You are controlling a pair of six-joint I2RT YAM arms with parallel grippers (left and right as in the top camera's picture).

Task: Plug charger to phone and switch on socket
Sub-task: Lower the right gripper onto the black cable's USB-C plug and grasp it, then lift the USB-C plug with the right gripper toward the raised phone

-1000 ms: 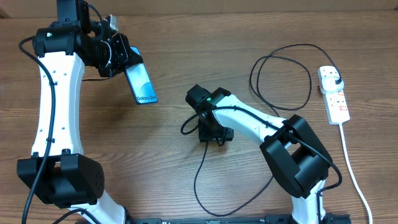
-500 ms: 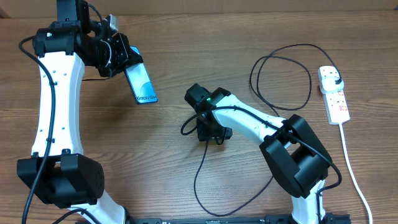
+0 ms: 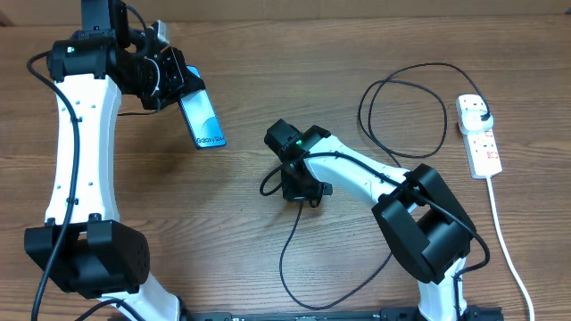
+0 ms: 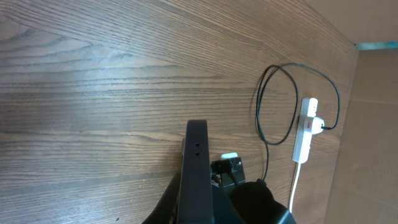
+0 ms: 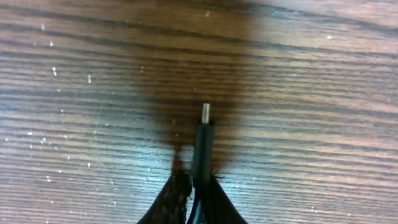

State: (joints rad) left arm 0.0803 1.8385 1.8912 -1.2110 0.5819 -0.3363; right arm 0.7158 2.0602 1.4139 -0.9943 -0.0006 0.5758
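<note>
Charger (image 5: 203,149) — pinched by right fingers (image 5: 171,200), phone (image 3: 205,120) tilted

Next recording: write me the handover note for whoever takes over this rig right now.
Left hand: shut on the phone, held tilted at the far left.
Right hand: shut on the charger just behind its connector tip, which sticks out free.
The socket lies at the right, with the white plug in it.
Done: phone and charger gripped, plug seated.
Left: push the connector into the phone and switch on the socket; the switch's state cannot be told.
</note>
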